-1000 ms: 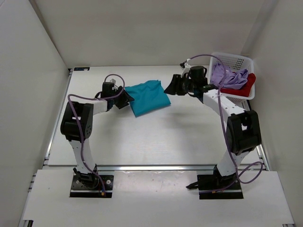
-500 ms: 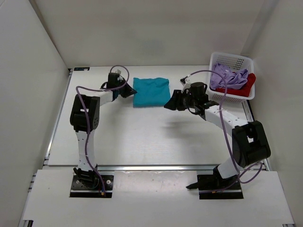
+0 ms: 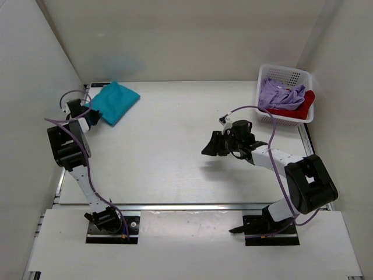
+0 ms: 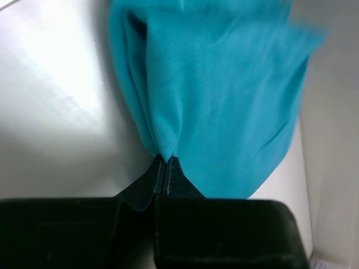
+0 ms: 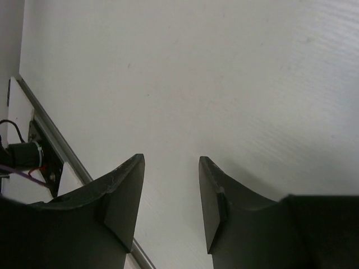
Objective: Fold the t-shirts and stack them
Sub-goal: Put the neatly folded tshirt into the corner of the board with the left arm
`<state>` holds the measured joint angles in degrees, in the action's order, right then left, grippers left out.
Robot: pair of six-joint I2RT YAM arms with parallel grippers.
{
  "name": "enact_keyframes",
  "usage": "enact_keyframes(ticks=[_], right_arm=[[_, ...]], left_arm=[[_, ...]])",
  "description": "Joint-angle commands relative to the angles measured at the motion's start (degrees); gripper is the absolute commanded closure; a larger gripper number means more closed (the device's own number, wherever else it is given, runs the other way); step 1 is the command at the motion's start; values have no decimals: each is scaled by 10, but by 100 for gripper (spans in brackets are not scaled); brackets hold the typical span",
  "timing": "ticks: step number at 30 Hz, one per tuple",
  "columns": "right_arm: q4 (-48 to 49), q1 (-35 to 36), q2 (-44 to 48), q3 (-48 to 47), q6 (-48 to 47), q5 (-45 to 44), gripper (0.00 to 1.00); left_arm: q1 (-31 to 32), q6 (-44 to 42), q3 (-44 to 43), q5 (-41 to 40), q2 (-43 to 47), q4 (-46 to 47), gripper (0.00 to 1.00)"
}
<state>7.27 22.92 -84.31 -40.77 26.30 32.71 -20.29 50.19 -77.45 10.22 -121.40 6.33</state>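
Far left, the left end effector (image 3: pixel 92 116) sits at the back left corner of the surface (image 3: pixel 175 157), clamped tight on the teal shirt (image 3: pixel 116 101). The wrist view makes it plain: both tips meet at the pinch (image 4: pixel 165 168), with a gathered edge of teal shirt (image 4: pixel 224 101) caught between them and the cloth fanning out beyond. The shirt lies folded in a rough diamond, close to the left wall. Part of it looks blurred in the wrist view, so whether it all rests on the surface (image 4: pixel 50 112) I cannot tell.

Moving to the middle, the right end effector (image 3: pixel 208 147) hangs over bare surface, well apart from any cloth. Its jaws stand partly open with nothing between them, only white surface (image 5: pixel 224 67) below.

Far right, the white basket (image 3: pixel 284 69) sits in the back right corner. The lavender shirt (image 3: pixel 278 94) is heaped inside, and the red shirt (image 3: pixel 299 110) is tucked beneath it at the near right side.
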Motion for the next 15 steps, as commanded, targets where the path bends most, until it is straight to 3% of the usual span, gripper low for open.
enact_keyframes(ticks=[1, 6, 15], right_arm=[[48, 15, 20, 17, 6, 16, 58], [41, 41, 27, 33, 9, 14, 58], [28, 35, 66, 54, 17, -2, 57]], left_arm=[[12, 37, 69, -33, 70, 46, 100], [-7, 95, 101, -22, 58, 71, 95], [-30, 91, -13, -25, -10, 19, 87]])
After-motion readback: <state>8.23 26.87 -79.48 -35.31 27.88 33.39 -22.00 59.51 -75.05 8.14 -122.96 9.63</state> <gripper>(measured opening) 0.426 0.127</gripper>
